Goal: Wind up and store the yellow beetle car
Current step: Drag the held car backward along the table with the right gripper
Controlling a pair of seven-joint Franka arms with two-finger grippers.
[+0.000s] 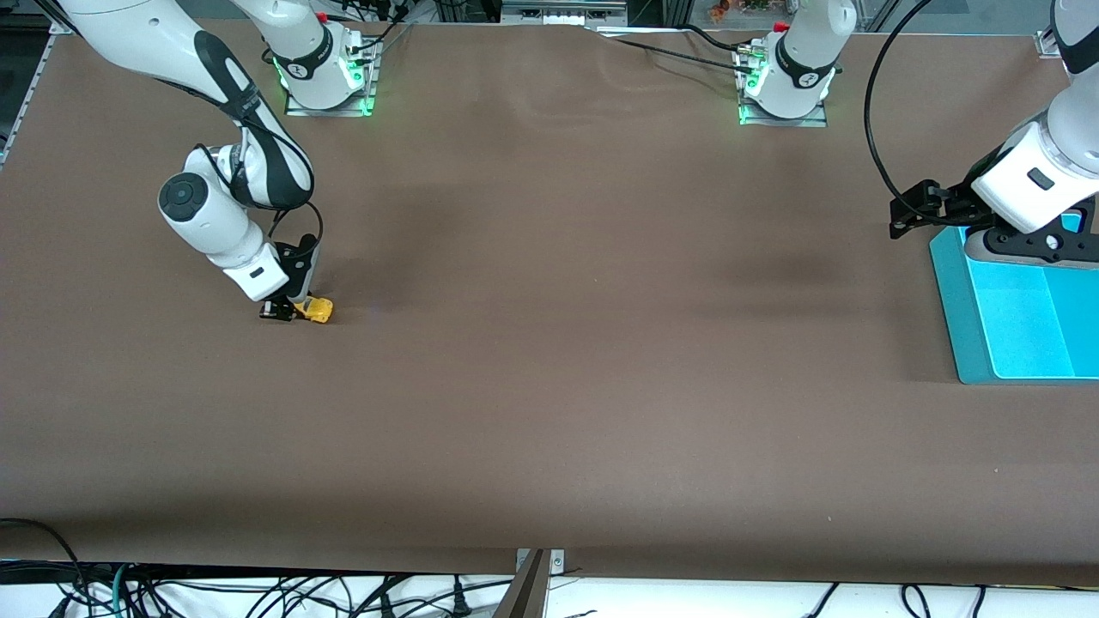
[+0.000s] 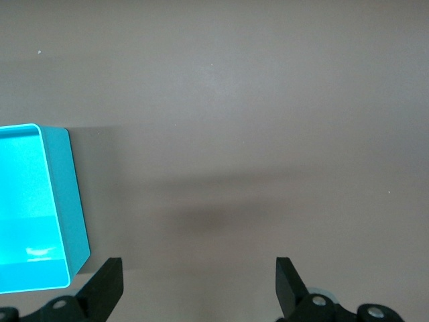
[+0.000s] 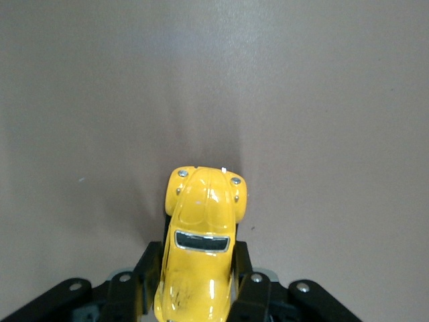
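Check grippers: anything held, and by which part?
Right gripper holds the yellow beetle car by its sides at the rear. Left gripper is open, empty.

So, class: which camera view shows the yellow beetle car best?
The right wrist view: the yellow beetle car is large in the lower middle, showing bonnet, headlights and windscreen, with the right end effector shut on its sides. The front view shows only a small yellow shape at that end effector. The left wrist view misses it.

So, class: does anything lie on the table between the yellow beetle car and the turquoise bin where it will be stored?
Nothing visible does. The right gripper holds the yellow beetle car at the right arm's end; bare table runs to the turquoise bin, where the left gripper waits open.
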